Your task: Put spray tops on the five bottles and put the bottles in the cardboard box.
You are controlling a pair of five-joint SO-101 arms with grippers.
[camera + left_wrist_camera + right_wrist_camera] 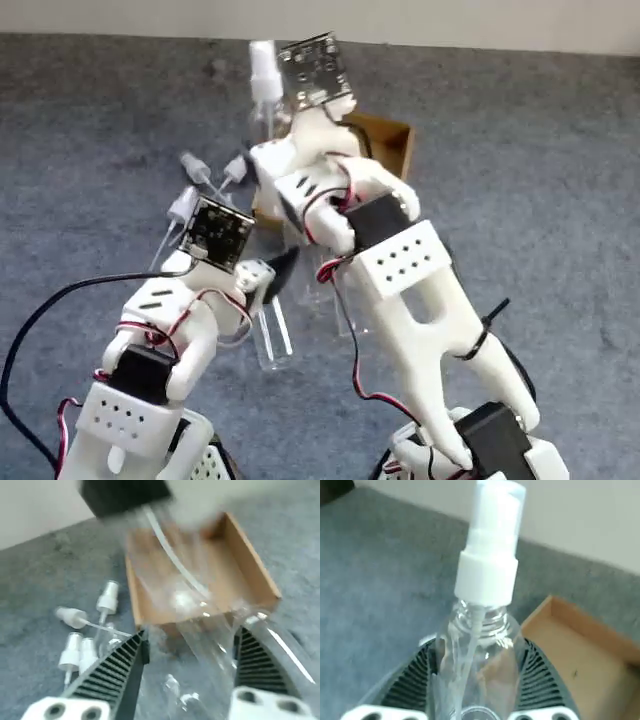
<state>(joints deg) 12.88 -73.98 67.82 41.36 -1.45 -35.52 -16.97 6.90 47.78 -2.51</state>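
My right gripper (479, 672) is shut on a clear bottle (480, 645) with a white spray top (490, 555) on its neck. It holds the bottle (266, 95) upright above the table, next to the cardboard box (388, 140). My left gripper (187, 665) stands open low over clear bottles (210, 645) lying on the carpet in front of the box (250, 565). Nothing is gripped between its black fingers (117, 667). Loose spray tops (80, 650) lie beside it on the carpet.
Four loose spray tops (195, 172) lie on the grey carpet left of the box. Topless clear bottles (272, 338) lie between the two arms. The right arm (400, 260) stretches across the middle. Open carpet extends to the far left and right.
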